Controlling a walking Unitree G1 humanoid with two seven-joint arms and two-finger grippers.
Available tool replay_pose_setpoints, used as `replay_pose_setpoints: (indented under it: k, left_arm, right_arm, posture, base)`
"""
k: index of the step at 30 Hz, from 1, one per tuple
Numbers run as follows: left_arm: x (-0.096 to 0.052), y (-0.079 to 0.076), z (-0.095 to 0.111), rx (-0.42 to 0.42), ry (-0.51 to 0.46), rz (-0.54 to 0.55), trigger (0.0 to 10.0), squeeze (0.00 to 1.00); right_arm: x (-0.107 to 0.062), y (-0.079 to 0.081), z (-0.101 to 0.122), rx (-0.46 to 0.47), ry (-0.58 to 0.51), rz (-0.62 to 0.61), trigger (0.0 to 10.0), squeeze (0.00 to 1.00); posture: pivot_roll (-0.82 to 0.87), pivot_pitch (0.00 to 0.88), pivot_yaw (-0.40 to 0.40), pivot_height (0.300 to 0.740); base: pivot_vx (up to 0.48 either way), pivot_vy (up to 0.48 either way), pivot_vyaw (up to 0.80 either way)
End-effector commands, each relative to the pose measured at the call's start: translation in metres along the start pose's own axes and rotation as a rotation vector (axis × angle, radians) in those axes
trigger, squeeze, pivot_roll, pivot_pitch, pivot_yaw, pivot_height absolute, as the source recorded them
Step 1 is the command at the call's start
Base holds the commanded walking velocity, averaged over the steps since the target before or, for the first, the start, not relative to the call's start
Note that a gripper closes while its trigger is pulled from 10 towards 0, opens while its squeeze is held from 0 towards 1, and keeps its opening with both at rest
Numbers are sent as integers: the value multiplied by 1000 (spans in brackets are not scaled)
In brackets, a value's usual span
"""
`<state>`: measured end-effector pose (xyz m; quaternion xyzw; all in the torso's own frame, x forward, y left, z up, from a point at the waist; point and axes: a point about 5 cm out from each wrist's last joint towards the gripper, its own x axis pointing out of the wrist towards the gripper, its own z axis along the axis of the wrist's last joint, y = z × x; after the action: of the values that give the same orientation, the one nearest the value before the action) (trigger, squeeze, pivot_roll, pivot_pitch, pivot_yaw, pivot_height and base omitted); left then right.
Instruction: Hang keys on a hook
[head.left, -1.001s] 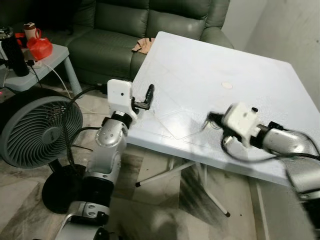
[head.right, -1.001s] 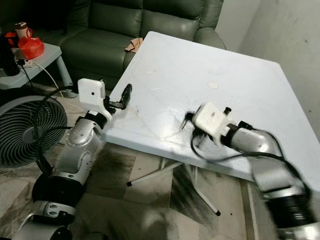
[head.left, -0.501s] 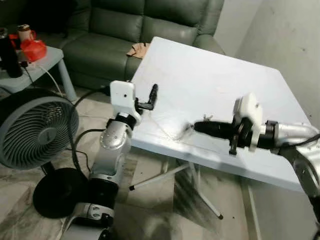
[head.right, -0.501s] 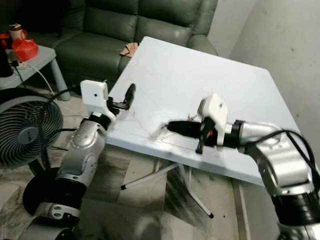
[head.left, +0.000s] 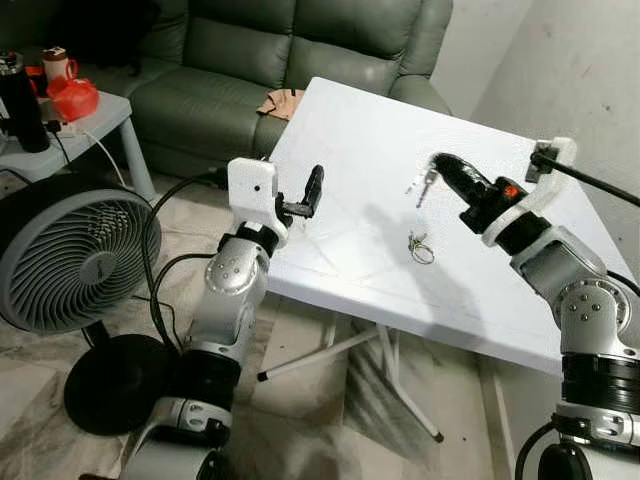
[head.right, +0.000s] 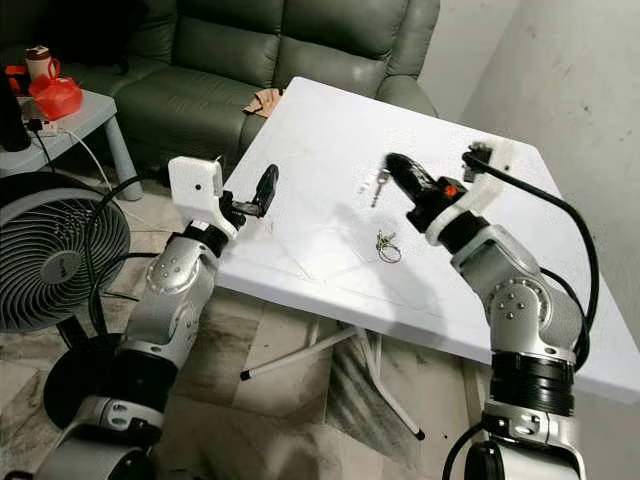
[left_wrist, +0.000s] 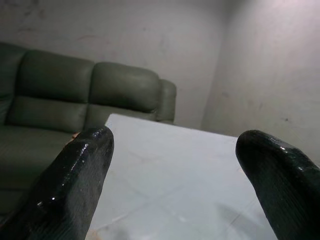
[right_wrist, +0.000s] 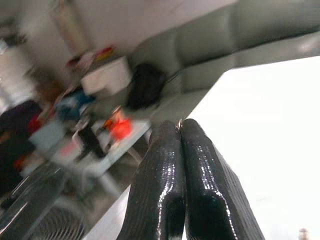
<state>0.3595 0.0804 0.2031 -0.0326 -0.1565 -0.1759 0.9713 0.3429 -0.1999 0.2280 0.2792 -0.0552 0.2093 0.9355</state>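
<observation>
Right hand (head.left: 440, 163) pinches keys (head.left: 421, 215) dangling below it over the table (head.left: 370, 140).

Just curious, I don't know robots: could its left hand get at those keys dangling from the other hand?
Probably yes. The left hand hovers open at the table's near edge, and bare tabletop lies between it and the keys hanging from the shut right hand.
</observation>
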Motion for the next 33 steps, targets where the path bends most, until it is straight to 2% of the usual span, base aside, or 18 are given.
replay_pose_setpoints:
  k: [1, 2, 3, 4, 5, 7, 9, 11, 14, 17, 22, 24, 25, 27, 28, 29, 31, 33]
  left_arm:
    - [5, -8, 3, -2, -10, -35, 10000, 0]
    - [6, -8, 3, -2, -11, -36, 10000, 0]
    - [9, -7, 5, -8, -11, -31, 10000, 0]
    - [9, -7, 5, -8, -11, -31, 10000, 0]
    - [10, -5, 6, -16, -13, -21, 10000, 0]
    - [11, -5, 7, -18, -15, -17, 10000, 0]
    - [11, -3, 9, -34, -22, 4, 10000, 0]
    - [11, -2, 9, -38, -25, 10, 10000, 0]
    - [10, -1, 9, -46, -26, 21, 10000, 0]
    - [9, 2, 10, -51, -34, 29, 10000, 0]
    - [8, 10, 16, -119, -49, 53, 10000, 0]
    - [7, 11, 16, -128, -53, 50, 10000, 0]
    - [6, 12, 18, -133, -58, 50, 10000, 0]
    - [6, 12, 18, -133, -58, 50, 10000, 0]
    - [4, 15, 19, -133, -64, 59, 10000, 0]
    - [4, 15, 19, -133, -64, 59, 10000, 0]
    - [2, 16, 17, -132, -58, 66, 10000, 0]
    - [3, 16, 17, -134, -55, 66, 10000, 0]
  right_arm:
    - [-3, -7, 6, -1, -43, -61, 10000, 0]
    - [-3, -10, 7, -13, -67, -106, 10000, 0]
    - [-3, -19, 2, 45, -76, -220, 10000, 0]
    - [-3, -19, 2, 45, -76, -220, 10000, 0]
    - [-5, -31, -7, 91, -41, -350, 10000, 0]
    - [-7, -36, -11, 93, -17, -406, 10000, 0]
    - [-20, -55, -24, 28, 47, -554, 10000, 0]
    - [-24, -60, -28, 13, 66, -577, 10000, 0]
    - [-25, -56, -22, -83, 35, -524, 10000, 0]
    - [-16, -36, -9, -159, -73, -413, 10000, 0]
    - [-11, -18, -12, -97, -144, -367, 10000, 0]
    - [-11, -16, -14, -90, -140, -361, 10000, 0]
    - [-12, -18, -20, -11, -119, -390, 10000, 0]
    - [-12, -18, -20, -11, -119, -390, 10000, 0]
    - [-15, -9, -42, -185, 85, -301, 10000, 0]
    - [-15, -9, -42, -185, 85, -301, 10000, 0]
    - [-21, -5, -51, -376, 245, -190, 10000, 0]
    - [-23, -7, -45, -444, 287, -157, 10000, 0]
  posture:
    - [-12, 47, -159, 711]
    - [-12, 46, -153, 711]
    - [-11, 43, -147, 711]
    - [-11, 43, -147, 711]
    - [-9, 40, -142, 711]
    - [-9, 40, -142, 711]
    - [-4, 31, -133, 711]
    - [-1, 29, -132, 711]
    - [2, 24, -131, 711]
    - [1, 7, -127, 711]
    - [8, 0, -116, 711]
    - [8, 0, -116, 711]
    - [7, 0, -111, 711]
    - [7, 0, -111, 711]
    - [9, 0, -112, 711]
    - [9, 0, -112, 711]
    - [7, 0, -112, 711]
    - [3, 0, -116, 711]
  base:
    - [0, 0, 0]
    - [0, 0, 0]
    - [0, 0, 0]
    - [0, 0, 0]
    - [0, 0, 0]
    - [0, 0, 0]
    - [0, 0, 0]
    - [0, 0, 0]
    - [0, 0, 0]
    - [0, 0, 0]
    - [0, 0, 0]
    - [0, 0, 0]
    - [0, 0, 0]
    - [0, 0, 0]
    - [0, 0, 0]
    - [0, 0, 0]
    - [0, 0, 0]
    - [0, 0, 0]
